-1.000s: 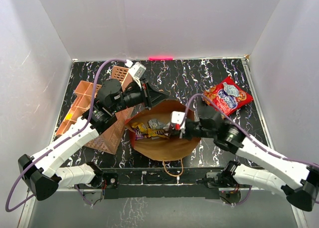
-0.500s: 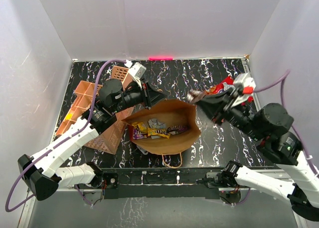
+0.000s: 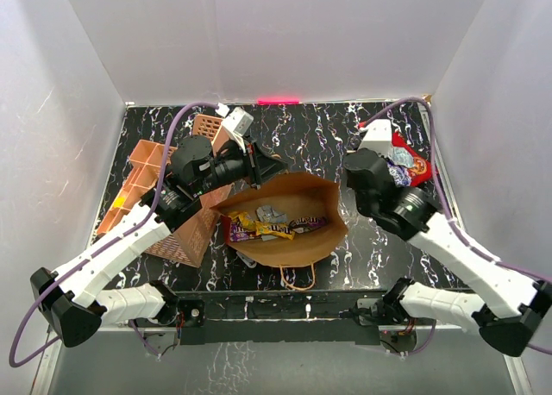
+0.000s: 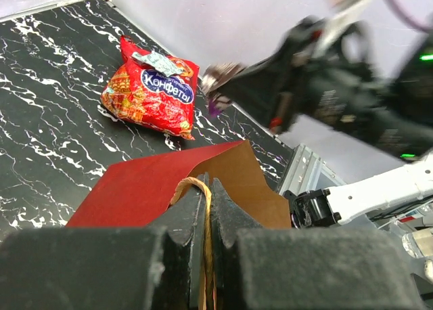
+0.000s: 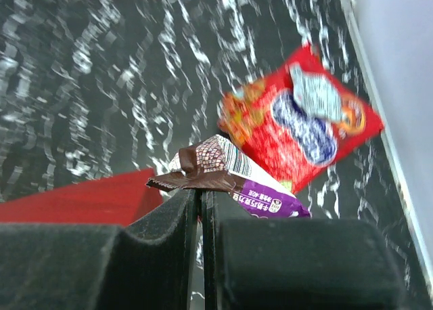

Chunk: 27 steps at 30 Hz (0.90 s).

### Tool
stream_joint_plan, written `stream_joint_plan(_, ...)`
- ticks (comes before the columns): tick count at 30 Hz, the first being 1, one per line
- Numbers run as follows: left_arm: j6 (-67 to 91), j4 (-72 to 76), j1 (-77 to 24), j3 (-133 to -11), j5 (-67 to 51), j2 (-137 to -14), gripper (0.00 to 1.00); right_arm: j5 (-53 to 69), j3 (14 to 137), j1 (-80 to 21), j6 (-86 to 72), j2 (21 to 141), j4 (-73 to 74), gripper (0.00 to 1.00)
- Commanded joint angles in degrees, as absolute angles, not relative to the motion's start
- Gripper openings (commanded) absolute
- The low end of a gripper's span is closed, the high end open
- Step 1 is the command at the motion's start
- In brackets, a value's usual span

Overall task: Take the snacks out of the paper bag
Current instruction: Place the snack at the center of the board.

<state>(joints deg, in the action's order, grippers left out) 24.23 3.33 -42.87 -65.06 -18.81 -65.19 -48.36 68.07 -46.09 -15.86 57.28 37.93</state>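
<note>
Swung right fingers [image 5: 159,252] back toward 2 o'clock, near red cookie bag [image 3: 412,164], clamped on purple-brown candy packet [image 5: 226,174]. Kept left fingers [image 4: 177,252] pinched on handle [image 4: 193,183] of paper bag [image 3: 293,253]; other packets [image 3: 266,226] inside, mid-tabletop.

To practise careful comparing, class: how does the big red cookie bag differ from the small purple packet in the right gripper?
Size: the red cookie bag is far larger than the purple packet. State: the cookie bag lies on the table; the packet is pinched in the right gripper. Print: the cookie bag has a blue logo; the packet shows a barcode. Both are outside the paper bag.
</note>
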Motion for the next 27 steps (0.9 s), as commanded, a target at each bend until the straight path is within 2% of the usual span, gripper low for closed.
stream_joint_plan(1, 23.34, 4.41, -43.07, -66.96, -18.66, -63.23, 0.00, -37.42, 60.16, -35.66, -28.61, 57.74, 36.17, 0.07)
stream_joint_plan(5, 23.80, 5.45, -43.07, -66.00, -19.49, -62.61, 0.00, -16.82, 50.04, -23.21, -35.83, 53.95, 27.71, 0.07)
stream_joint_plan(13, 23.62, 6.92, -43.07, -66.03, -21.62, -62.40, 0.00, 10.27, 36.18, 4.20, -47.53, 48.72, 20.47, 0.07)
stream_joint_plan(19, 22.90, 7.04, -43.07, -66.66, -21.88, -61.99, 0.00, 20.62, 29.30, 21.19, -48.79, 51.27, 17.68, 0.07)
stream_joint_plan(25, 23.16, 7.19, -43.07, -66.15, -21.93, -61.38, 0.00, 23.88, 25.89, 27.58, -54.15, 56.84, 13.51, 0.08)
stream_joint_plan(27, 23.56, 7.58, -43.07, -65.89, -22.10, -61.18, 0.00, 21.36, 25.54, 29.59, -53.59, 57.82, 13.64, 0.17)
